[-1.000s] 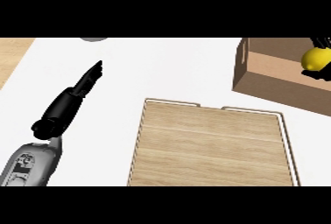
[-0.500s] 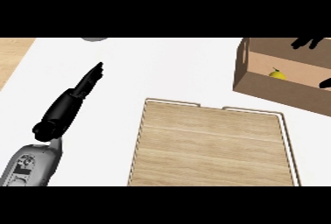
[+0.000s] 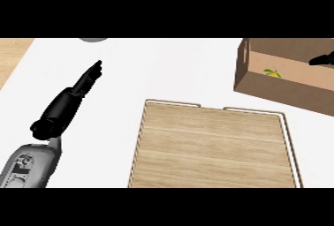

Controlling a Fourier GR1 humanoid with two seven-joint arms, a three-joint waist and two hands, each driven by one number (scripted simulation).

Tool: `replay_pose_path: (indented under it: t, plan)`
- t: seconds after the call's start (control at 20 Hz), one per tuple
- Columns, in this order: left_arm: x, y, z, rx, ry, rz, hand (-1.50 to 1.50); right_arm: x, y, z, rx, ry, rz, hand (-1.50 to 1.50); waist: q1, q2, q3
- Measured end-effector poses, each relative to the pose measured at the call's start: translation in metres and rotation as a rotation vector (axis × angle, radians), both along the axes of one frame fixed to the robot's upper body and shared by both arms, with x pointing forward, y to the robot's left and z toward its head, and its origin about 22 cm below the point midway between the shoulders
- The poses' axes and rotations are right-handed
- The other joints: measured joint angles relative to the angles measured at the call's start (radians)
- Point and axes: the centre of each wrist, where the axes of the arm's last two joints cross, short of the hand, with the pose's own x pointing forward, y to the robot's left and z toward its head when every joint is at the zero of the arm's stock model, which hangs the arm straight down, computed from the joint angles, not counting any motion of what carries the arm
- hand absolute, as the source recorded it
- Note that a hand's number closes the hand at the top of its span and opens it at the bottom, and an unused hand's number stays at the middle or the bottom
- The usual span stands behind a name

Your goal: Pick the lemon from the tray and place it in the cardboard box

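Observation:
The lemon (image 3: pixel 272 73) lies inside the cardboard box (image 3: pixel 274 90) at the upper right, low against its near wall. Only a black tip of my right hand (image 3: pixel 322 59) shows, at the right edge over the box. It is apart from the lemon and holds nothing. The wooden tray (image 3: pixel 215 145) fills the middle and lower part of the view and has nothing on it. My left hand (image 3: pixel 65 108) rests at the left on the white counter, with straight fingers pointing up and away from the tray.
A grey round object (image 3: pixel 93 39) peeks in at the top edge, left of centre. A strip of light wood (image 3: pixel 12 57) borders the white counter at the upper left. The box stands just beyond the tray's far right corner.
One second ago my right hand held the lemon above the box. It then let go, the lemon dropped into the box, and the hand drew back toward the right edge. The left hand stayed still.

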Motion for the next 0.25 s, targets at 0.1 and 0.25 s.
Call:
replay_pose_path:
  t: [0.1, 0.25]
  plan:
    - [0.000, -0.003, -0.002, 0.001, -0.003, -0.001, 0.00, -0.003, -0.009, 0.000, 0.111, 0.036, -0.044, -1.50, 0.002, 0.002, -0.001]
    - [-0.001, -0.003, 0.000, -0.003, -0.008, -0.010, 0.00, -0.011, -0.026, 0.002, 0.229, 0.067, -0.104, -1.50, 0.015, 0.007, 0.000]
